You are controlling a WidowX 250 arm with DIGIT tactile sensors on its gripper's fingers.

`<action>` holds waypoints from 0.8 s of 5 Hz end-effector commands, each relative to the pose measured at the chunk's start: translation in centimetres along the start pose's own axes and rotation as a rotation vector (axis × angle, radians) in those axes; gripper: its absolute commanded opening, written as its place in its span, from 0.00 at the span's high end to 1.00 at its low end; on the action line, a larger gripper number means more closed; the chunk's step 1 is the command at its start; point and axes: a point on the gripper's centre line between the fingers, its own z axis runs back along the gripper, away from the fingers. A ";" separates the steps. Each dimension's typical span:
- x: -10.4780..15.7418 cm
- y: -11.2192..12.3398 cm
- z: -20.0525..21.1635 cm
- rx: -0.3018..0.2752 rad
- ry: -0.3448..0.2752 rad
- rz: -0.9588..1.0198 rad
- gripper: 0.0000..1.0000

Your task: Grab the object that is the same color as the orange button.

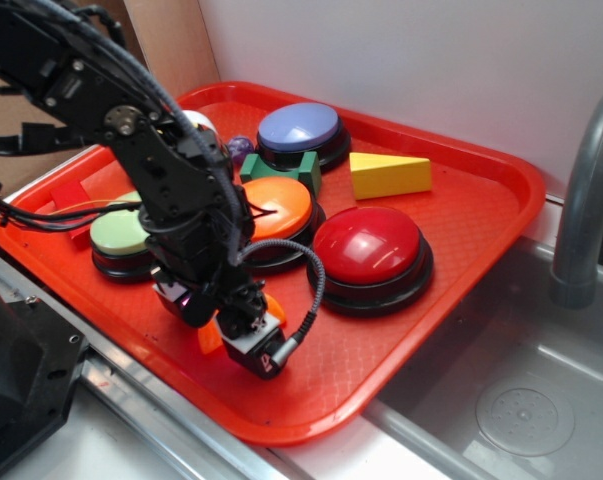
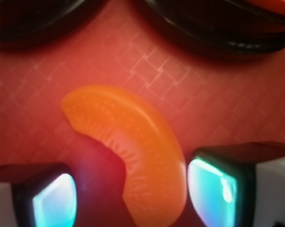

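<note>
Gripper [image 2: 133,189] fingers [image 2: 55,201] are spread apart, straddling the lower end of the orange crescent toy [image 2: 133,146] without clamping it. That toy lies flat on the red tray [image 1: 461,240] near its front edge. Behind it sits the orange button [image 1: 281,212], between the green button [image 1: 121,235] and red button [image 1: 369,250].

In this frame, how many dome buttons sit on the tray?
4: blue button at the back, orange button in the middle, red button right of it, green button left, partly behind the arm.
</note>
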 end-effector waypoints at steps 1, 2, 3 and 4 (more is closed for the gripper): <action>0.3 0.8 -0.2 0.013 -0.008 0.058 0.97; 0.6 1.2 -0.5 0.013 -0.004 0.084 1.00; 0.8 1.5 -0.7 0.017 -0.003 0.098 1.00; 0.8 1.8 -0.8 0.009 0.005 0.113 1.00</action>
